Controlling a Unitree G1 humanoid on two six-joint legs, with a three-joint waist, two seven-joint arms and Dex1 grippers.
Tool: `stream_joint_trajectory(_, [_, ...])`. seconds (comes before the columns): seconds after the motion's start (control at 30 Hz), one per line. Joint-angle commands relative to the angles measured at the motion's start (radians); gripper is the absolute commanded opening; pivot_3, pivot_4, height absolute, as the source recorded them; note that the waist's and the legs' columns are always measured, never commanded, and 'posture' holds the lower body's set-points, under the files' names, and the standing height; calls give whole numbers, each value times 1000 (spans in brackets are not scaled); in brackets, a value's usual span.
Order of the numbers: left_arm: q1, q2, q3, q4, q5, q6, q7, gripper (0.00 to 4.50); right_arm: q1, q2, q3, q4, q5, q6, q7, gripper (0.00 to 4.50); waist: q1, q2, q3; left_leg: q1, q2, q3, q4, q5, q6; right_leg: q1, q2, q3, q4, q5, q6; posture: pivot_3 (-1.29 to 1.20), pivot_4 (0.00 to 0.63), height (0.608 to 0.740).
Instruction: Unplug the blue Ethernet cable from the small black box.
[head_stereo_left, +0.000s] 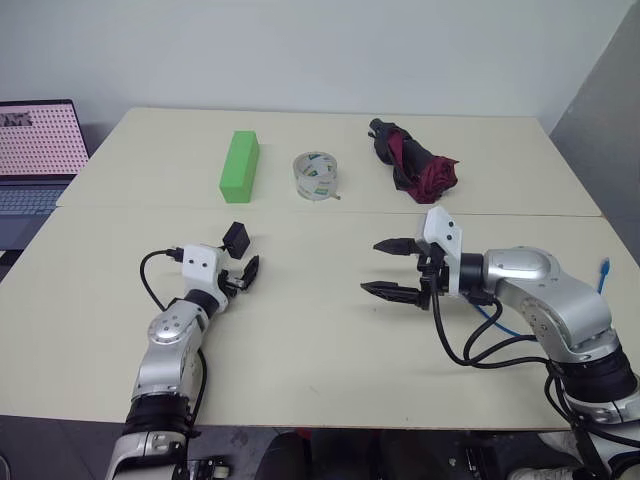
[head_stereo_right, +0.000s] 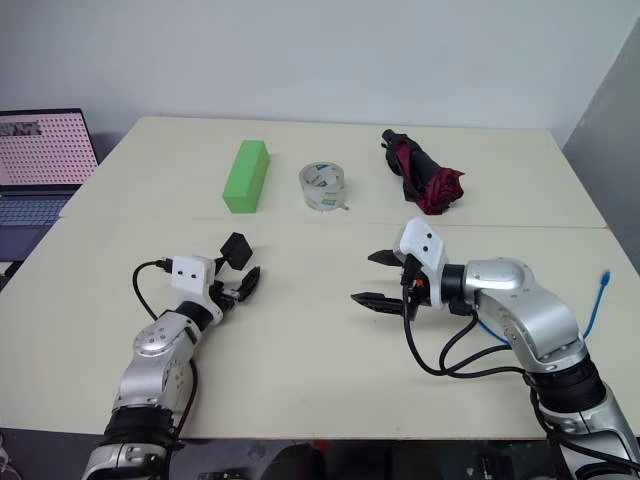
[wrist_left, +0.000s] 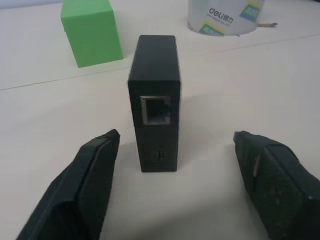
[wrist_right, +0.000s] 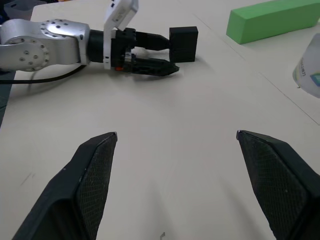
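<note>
Already unplugged: small matte-black plastic box (wrist_left: 153, 100) stands on the table (head_stereo_left: 320, 330), port empty, between my wide-open, empty left hand's (wrist_left: 175, 160) fingers.
It looks light, rigid and tippy, so I'd grip its flat sides; thin bright-blue Ethernet cable (head_stereo_left: 603, 268), limp, trails beside my right arm, my right hand (head_stereo_left: 392, 268) spread and empty too.

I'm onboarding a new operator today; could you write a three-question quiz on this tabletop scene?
1. True or false: a plug sits in the port of the small matte-black plastic box.
2. Multiple choice: the thin bright-blue Ethernet cable lies (A) beside the green rectangular block, (B) near the table's right edge behind the right arm, (C) inside the clear tape roll.
3. How do the left gripper and right gripper stand?

Key: 1 false, the port is empty. 2 B. 3 both open, holding nothing.
</note>
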Motion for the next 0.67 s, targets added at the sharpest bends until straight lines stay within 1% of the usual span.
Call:
stream_joint_trajectory(0.03, [90, 63, 1, -168, 11, 117, -17, 3843, 52, -11, -47, -47, -5, -19, -31, 4056, 0, 0, 0, 0, 0, 0, 0, 0, 0, 0, 0, 0, 0, 0, 0, 0, 150, 740])
stream_joint_trajectory(0.17, [170, 188, 5, -317, 40, 202, -73, 3843, 127, -46, -136, -53, 12, -29, -45, 4056, 1, 0, 0, 0, 0, 0, 0, 0, 0, 0, 0, 0, 0, 0, 0, 0, 150, 740])
stream_joint_trajectory(0.27, [192, 284, 49, -385, 17, 255, -131, 3843, 163, -93, -212, -23, 4, -54, -44, 4056, 1, 0, 0, 0, 0, 0, 0, -1, 2, 1, 0, 0, -1, 0, 0, 0, 150, 740])
stream_joint_trajectory(0.33, [194, 329, 70, -405, -1, 296, -162, 3843, 179, -122, -243, -7, 4, -61, -33, 4056, 2, 0, 0, 0, 0, 0, 0, -2, 3, 1, 0, 0, -1, 0, 0, 0, 150, 740])
stream_joint_trajectory(0.5, [174, 392, 82, -407, -30, 338, -233, 3843, 206, -170, -265, 34, -16, -93, -23, 4056, 2, 0, 0, 0, 0, 0, -1, -2, 4, 1, 0, 0, -1, 0, 0, 0, 150, 740])
stream_joint_trajectory(0.67, [146, 406, 82, -441, -57, 367, -276, 3843, 211, -181, -265, 60, -30, -118, -19, 4056, 2, 0, 1, 0, 0, 0, 0, -2, 4, 1, 0, 0, -1, 0, 0, 0, 150, 740])
